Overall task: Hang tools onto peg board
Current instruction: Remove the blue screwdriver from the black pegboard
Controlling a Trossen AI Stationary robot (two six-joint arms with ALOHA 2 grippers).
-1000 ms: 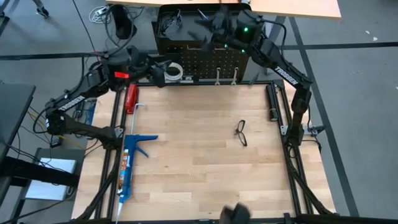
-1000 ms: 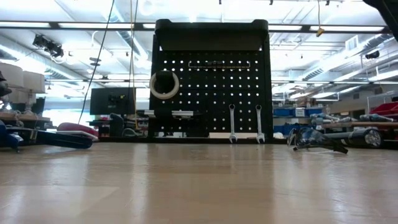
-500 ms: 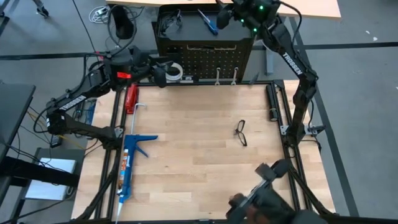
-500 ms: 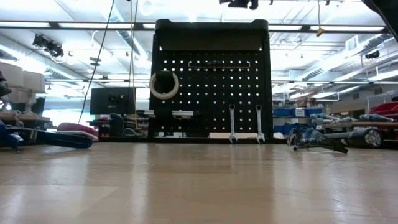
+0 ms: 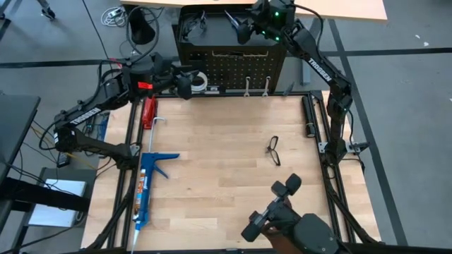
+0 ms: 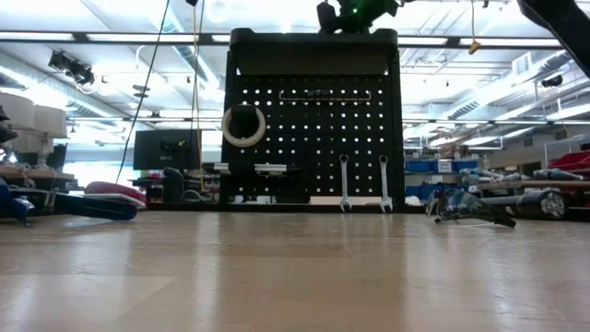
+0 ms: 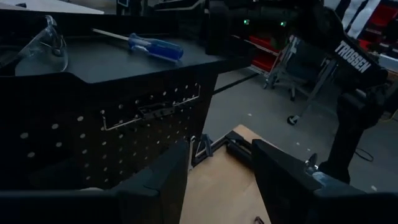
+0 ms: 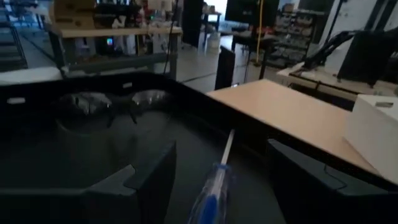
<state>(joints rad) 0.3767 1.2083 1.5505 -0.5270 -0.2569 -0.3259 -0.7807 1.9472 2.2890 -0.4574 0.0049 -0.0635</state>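
We've got one pale wooden table (image 5: 226, 183) and one peg board (image 6: 313, 129), standing upright at the table's far edge, and we'll place everything off that board. Behind it, from table height, we see a big workshop with strip lights, benches and shelving.

Two dark arms here. The left gripper (image 5: 182, 83) hangs at the board's left end, right by the white tape roll (image 6: 243, 126), fingers spread with nothing between them in its wrist view. The right gripper (image 5: 246, 29) is up over the board's top shelf, fingers apart on either side of the blue-handled screwdriver (image 8: 211, 186) without closing on it, so it's not holding anything.

One long blue caulking gun (image 5: 145, 187) lies well in front of the board on the left side of the table, long axis running roughly away from the board. One red-handled tool (image 5: 148, 111) sits just in front of the board's left corner.

Hanging on the board: the one tape roll on the left, and two silver wrenches (image 6: 344, 183) low on the right, side by side, both vertical.

On the board's top shelf: one screwdriver, lying flat, its shaft pointing toward the far side and left in the overhead shot, plus one pair of safety glasses (image 7: 43, 46) on the left part.

A second pair of glasses (image 5: 274, 150) lies on the table, well in front of the board's right half.
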